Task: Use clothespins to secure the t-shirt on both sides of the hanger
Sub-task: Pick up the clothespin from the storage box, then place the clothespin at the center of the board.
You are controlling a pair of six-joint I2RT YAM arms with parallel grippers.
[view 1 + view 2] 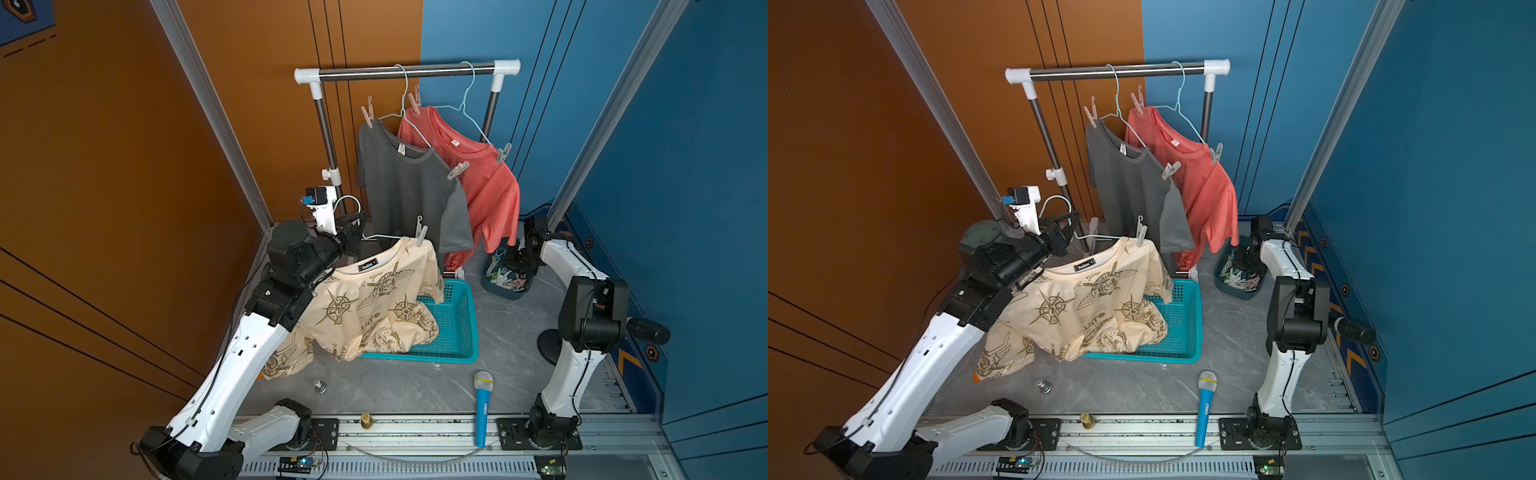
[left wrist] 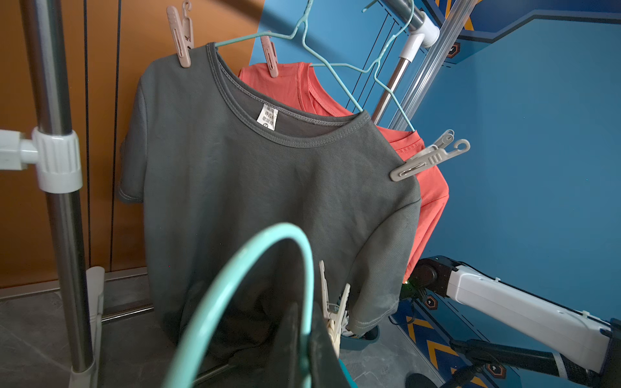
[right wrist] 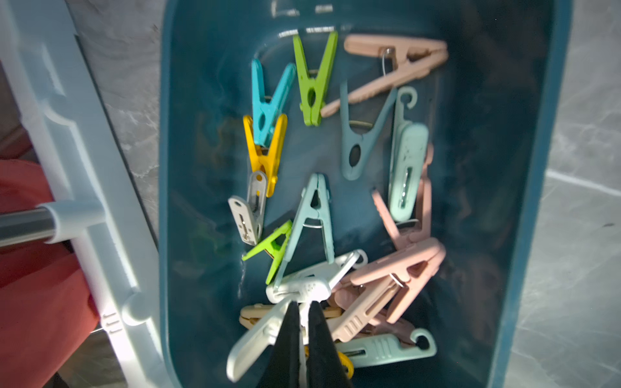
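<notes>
The cream printed t-shirt [image 1: 365, 307] hangs on a teal wire hanger [image 1: 376, 237], its lower half draped into the basket. My left gripper [image 1: 353, 232] is shut on the hanger just below its hook [image 2: 235, 268]. One pale clothespin [image 1: 421, 235] pins the shirt's shoulder on the side away from my left gripper; the shoulder beside my left arm is hidden by it. My right gripper [image 3: 302, 309] is down inside the dark blue bin [image 3: 188, 168] of mixed clothespins [image 3: 312, 80], shut on a white clothespin [image 3: 255, 339]. In both top views its fingers are buried in the bin [image 1: 1237, 293].
A drying rack [image 1: 407, 70] at the back carries a grey t-shirt [image 1: 407, 187] and a coral t-shirt [image 1: 486, 183], each pinned on both shoulders. A teal basket [image 1: 457, 324] sits mid-table. A blue toy microphone [image 1: 483, 407] and two small metal weights [image 1: 319, 386] lie near the front rail.
</notes>
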